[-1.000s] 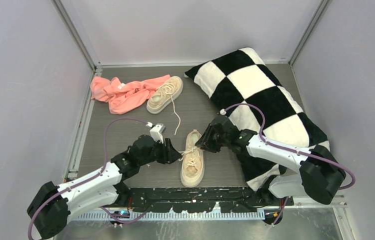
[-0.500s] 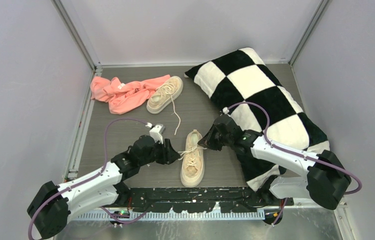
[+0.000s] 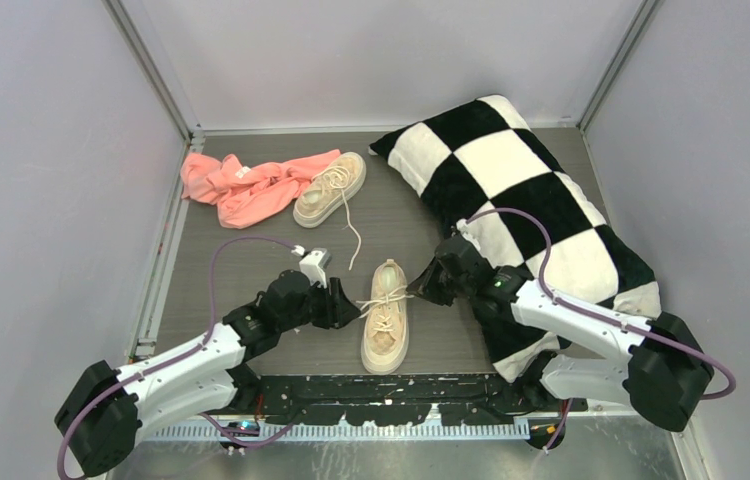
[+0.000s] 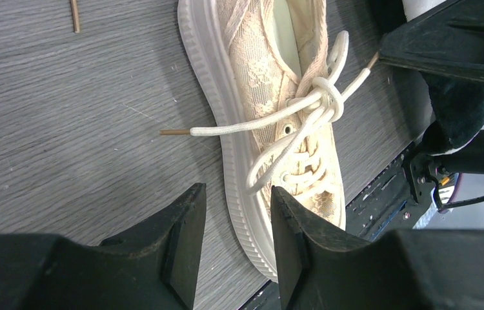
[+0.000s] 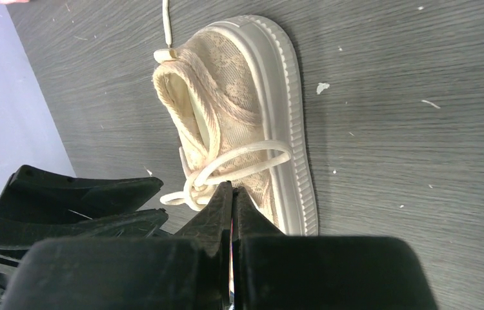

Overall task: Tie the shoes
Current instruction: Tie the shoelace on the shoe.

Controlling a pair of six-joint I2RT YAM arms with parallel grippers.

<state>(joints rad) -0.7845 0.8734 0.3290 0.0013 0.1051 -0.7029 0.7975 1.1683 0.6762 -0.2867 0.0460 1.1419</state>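
Two fingers of the left claw (image 4: 236,200) stand apart in its wrist view, gripping nothing, poised over the near shoe (image 4: 272,97). Its lace (image 4: 259,129) is tied in a bow, with one end lying loose on the table. That free end looks like the one to take, close to the knot, so both strands draw evenly. In the right wrist view, the right claw (image 5: 230,190) is pressed together, and an end of lace runs straight into its tips, seemingly pinched. A slow, low outward pull should snug the knot without dragging the shoe. From above, the near shoe sits between both claws close to the arm bases. The far shoe (image 3: 330,188) lies well back, touching a pink cloth (image 3: 246,185), its lace trailing untied. The table (image 3: 401,225) is dark and grained, flecked with pale crumbs. A checkered pillow (image 3: 521,190) crowds the right side, and plain grey walls (image 3: 371,60) close in on three sides.
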